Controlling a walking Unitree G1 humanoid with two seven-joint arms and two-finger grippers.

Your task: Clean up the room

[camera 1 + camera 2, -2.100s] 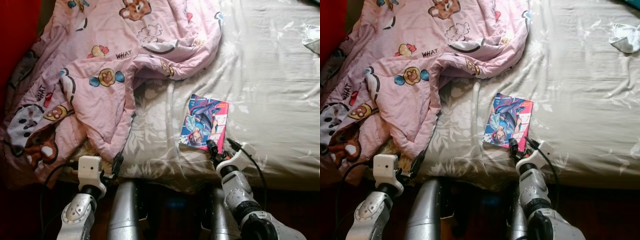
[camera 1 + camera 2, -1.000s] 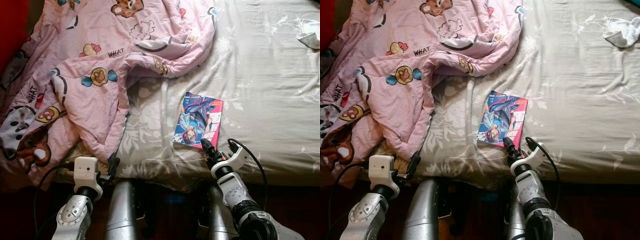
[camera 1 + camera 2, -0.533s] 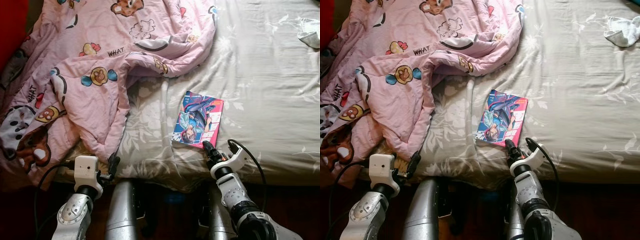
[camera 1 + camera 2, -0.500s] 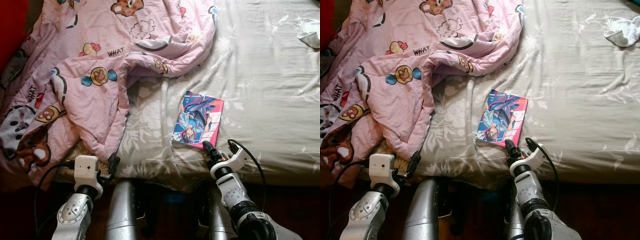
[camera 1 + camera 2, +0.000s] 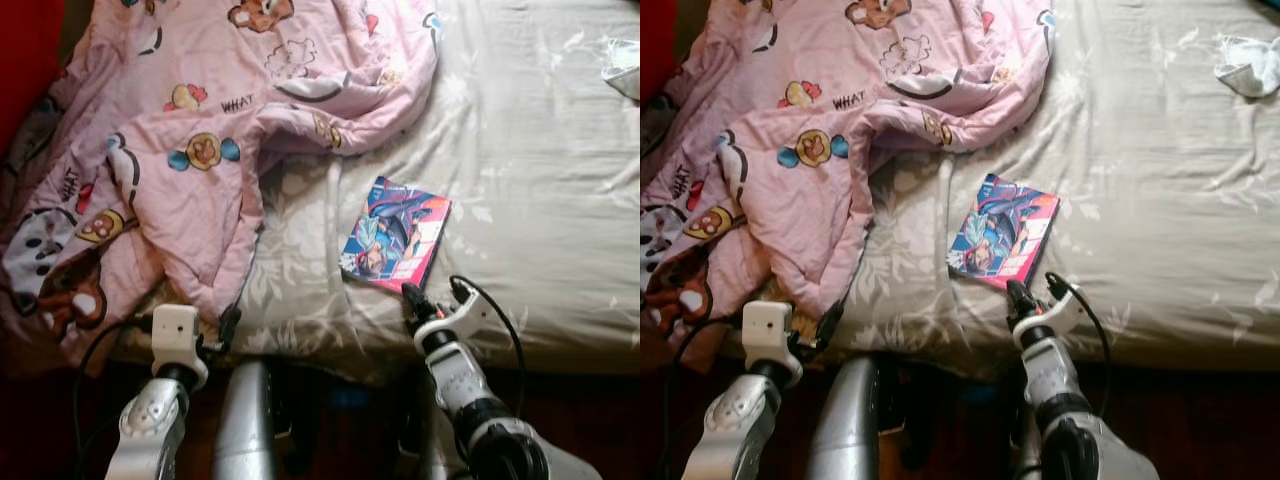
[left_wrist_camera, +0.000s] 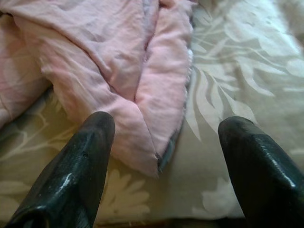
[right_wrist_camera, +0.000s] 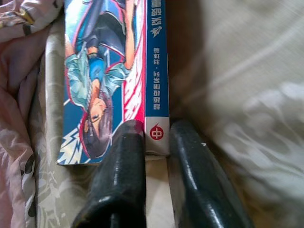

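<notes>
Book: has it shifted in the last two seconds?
Yes, slightly. The book has turned, its near end swinging to the robot's left, toward the pink blanket, with the right end effector at its near corner.

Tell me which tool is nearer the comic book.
Right. The right tool is at the comic book, its fingers straddling the near corner by the spine. The left tool sits off to the side, open over the pink blanket's edge.
</notes>
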